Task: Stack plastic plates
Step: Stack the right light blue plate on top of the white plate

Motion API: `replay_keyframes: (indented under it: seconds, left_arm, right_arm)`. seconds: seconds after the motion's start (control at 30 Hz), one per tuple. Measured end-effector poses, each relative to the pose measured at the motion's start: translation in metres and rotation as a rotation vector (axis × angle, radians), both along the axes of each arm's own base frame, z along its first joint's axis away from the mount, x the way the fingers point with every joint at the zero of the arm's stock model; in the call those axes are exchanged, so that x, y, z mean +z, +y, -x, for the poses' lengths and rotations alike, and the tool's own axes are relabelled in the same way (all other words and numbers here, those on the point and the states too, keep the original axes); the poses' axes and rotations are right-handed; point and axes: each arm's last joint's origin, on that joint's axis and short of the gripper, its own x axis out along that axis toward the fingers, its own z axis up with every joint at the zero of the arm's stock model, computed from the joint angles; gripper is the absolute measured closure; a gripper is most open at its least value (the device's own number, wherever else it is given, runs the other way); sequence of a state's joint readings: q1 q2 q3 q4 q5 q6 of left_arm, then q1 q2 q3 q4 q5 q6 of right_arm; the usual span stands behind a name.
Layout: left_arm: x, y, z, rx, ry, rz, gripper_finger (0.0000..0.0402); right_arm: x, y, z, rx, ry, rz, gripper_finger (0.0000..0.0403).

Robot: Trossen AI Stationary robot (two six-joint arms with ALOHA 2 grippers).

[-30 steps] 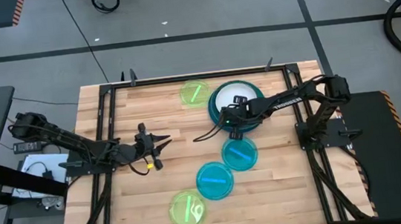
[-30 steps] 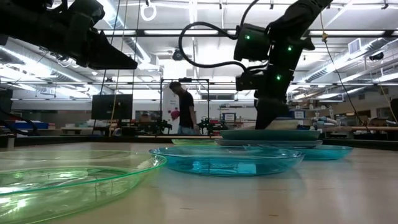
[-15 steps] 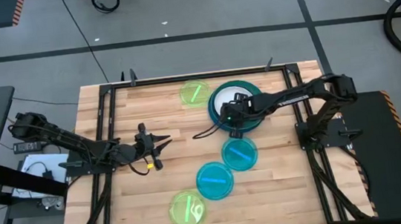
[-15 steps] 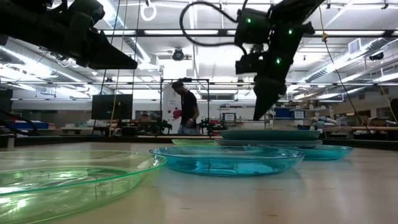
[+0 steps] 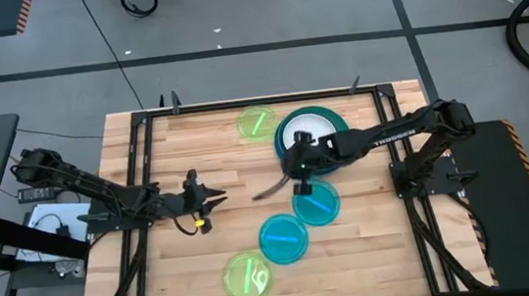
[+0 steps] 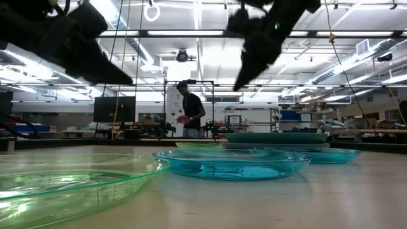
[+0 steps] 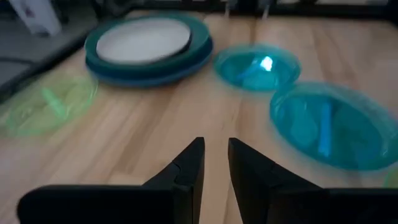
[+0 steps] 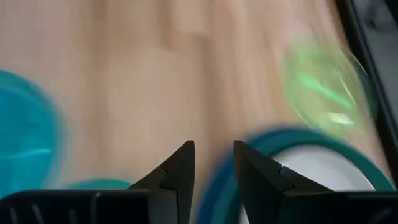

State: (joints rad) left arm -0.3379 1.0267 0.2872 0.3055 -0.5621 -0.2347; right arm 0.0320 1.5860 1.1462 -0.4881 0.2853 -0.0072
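A stack near the table's far edge has a white plate [image 5: 308, 126] on top of large blue and teal plates [image 5: 283, 144]; no black plate shows. One lime-green plate [image 5: 257, 122] lies left of the stack, the other [image 5: 246, 276] near the near edge. Two cyan plates [image 5: 316, 203] [image 5: 283, 239] lie on the table between them. My right gripper [image 5: 297, 171] [image 8: 212, 152] hangs open and empty above the table, off the stack's near-left rim. My left gripper [image 5: 216, 199] [image 7: 214, 149] hovers open over bare wood left of centre.
Bare wood lies between my left gripper and the plates. A black frame [image 5: 138, 161] runs along the table's edges. A loose cable [image 5: 269, 187] hangs from the right arm above the table's middle. A person [image 6: 189, 114] stands in the room far behind the table.
My right gripper has moved off the top of the stack, going up and toward the table's left and near side, and now hangs beyond the stack's rim. The white plate has come down onto the stack; the other plates have stayed where they were. My left gripper has shifted slightly.
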Motion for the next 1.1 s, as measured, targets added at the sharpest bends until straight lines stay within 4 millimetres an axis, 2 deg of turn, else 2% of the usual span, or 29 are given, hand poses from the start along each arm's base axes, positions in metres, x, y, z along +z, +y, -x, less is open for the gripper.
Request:
replay_keyframes:
  seconds: [0.17,0.3,0.4,0.67,0.87,1.1]
  left_arm:
    - [-0.008,0.003,0.003,0.047,0.069,0.06,0.0322]
    - [-0.01,0.003,0.004,0.048,0.082,0.091,0.0322]
    - [-0.01,0.003,0.004,0.042,0.088,0.084,0.0322]
    - [-0.01,0.0,0.005,-0.003,0.106,0.025,0.0322]
    - [-0.009,0.004,0.003,-0.013,0.109,-0.049,0.0322]
    - [-0.001,0.012,-0.003,-0.014,0.057,-0.152,0.0322]
  right_arm:
    - [0.005,0.02,-0.005,0.098,-0.06,0.028,0.0284]
    - [-0.004,0.028,-0.01,0.122,-0.053,0.02,0.0283]
    - [-0.009,0.035,-0.016,0.173,-0.043,-0.007,0.0282]
    - [-0.009,0.063,-0.032,0.315,-0.043,-0.052,0.0281]
    - [-0.016,0.089,-0.027,0.34,-0.008,-0.095,0.0282]
    - [-0.02,0.114,-0.012,0.227,0.038,-0.074,0.0284]
